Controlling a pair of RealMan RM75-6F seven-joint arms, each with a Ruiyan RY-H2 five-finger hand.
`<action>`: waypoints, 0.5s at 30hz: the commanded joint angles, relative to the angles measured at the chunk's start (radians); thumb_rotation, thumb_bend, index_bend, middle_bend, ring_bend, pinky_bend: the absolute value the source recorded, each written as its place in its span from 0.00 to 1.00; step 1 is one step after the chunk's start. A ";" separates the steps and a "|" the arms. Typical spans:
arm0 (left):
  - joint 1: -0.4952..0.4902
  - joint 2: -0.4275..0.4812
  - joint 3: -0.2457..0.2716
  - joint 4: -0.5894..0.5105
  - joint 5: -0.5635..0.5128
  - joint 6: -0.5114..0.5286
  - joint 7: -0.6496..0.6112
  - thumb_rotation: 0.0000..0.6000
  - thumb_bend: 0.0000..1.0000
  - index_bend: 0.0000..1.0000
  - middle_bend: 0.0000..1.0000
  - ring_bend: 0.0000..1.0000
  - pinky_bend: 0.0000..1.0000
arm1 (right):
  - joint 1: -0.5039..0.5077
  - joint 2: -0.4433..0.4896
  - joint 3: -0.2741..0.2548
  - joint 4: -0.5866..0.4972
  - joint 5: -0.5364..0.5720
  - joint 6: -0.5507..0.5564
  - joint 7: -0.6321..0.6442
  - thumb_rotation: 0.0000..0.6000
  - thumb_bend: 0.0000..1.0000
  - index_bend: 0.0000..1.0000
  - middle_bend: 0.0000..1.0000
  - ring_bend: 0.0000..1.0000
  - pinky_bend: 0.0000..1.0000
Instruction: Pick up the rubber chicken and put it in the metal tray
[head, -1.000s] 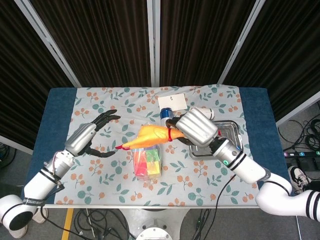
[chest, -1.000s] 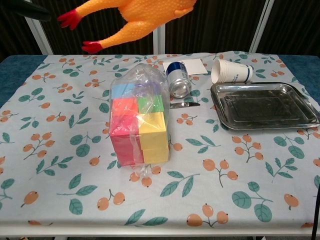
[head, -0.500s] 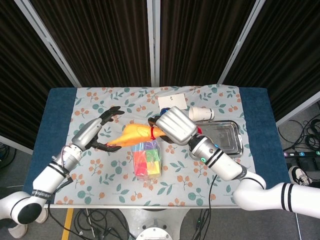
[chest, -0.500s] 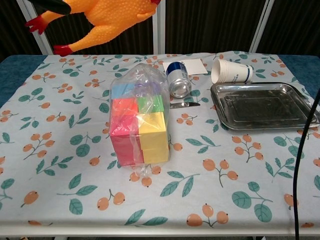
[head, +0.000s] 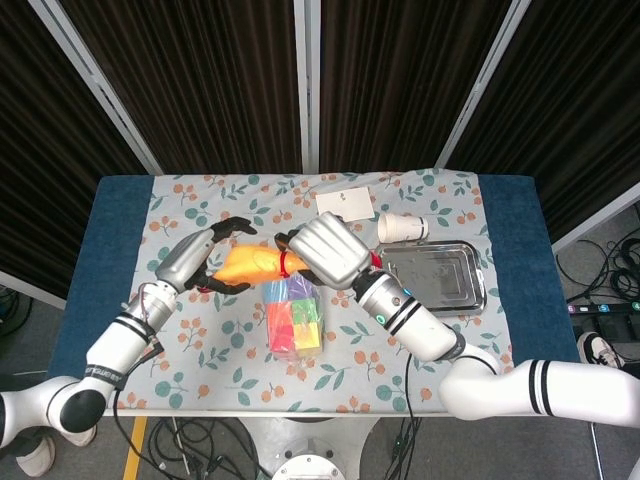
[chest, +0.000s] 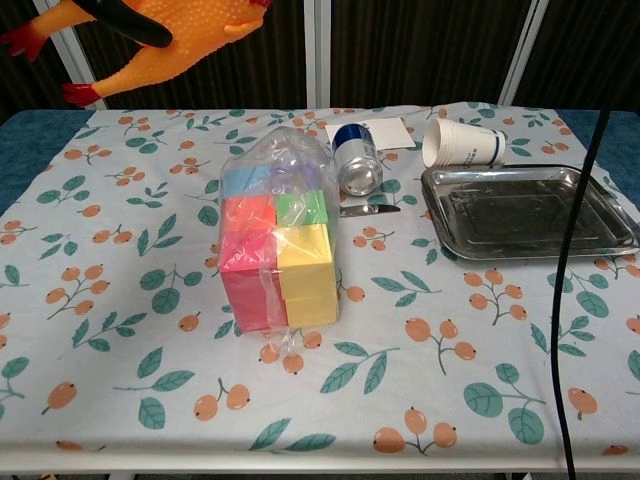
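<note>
The orange rubber chicken (head: 250, 263) hangs in the air above the left-middle of the table. My right hand (head: 325, 250) grips its neck end at the red collar. My left hand (head: 200, 262) has its black fingers (head: 236, 228) over and under the chicken's rear end. In the chest view the chicken (chest: 205, 28) fills the top left corner, red feet pointing left, with a black finger lying across its body. The metal tray (head: 440, 287) sits at the right of the table, nothing in it (chest: 530, 215).
A plastic bag of coloured blocks (chest: 280, 250) stands mid-table under the chicken. Behind it lie a drinks can (chest: 357, 160), a small knife (chest: 368, 209), a white card (head: 345, 202) and a tipped paper cup (chest: 462, 143) next to the tray. A black cable (chest: 575, 250) hangs at right.
My right hand has carried the chicken left, away from the tray. My left hand has moved to meet it and its fingers have come round the chicken's rear.
</note>
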 joint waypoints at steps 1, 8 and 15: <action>-0.012 -0.024 0.002 0.011 -0.040 0.024 0.024 1.00 0.24 0.41 0.36 0.29 0.28 | 0.003 -0.003 -0.007 -0.004 0.005 0.005 0.003 1.00 0.52 0.84 0.71 0.71 0.97; 0.000 -0.074 -0.004 0.055 -0.058 0.067 0.024 1.00 0.48 0.65 0.66 0.59 0.60 | 0.004 -0.001 -0.019 -0.015 0.004 0.006 0.032 1.00 0.52 0.84 0.71 0.71 0.97; 0.011 -0.117 -0.006 0.106 -0.060 0.080 0.023 1.00 0.68 0.86 0.88 0.79 0.74 | -0.001 0.006 -0.038 -0.027 -0.043 -0.002 0.062 1.00 0.52 0.84 0.71 0.71 0.97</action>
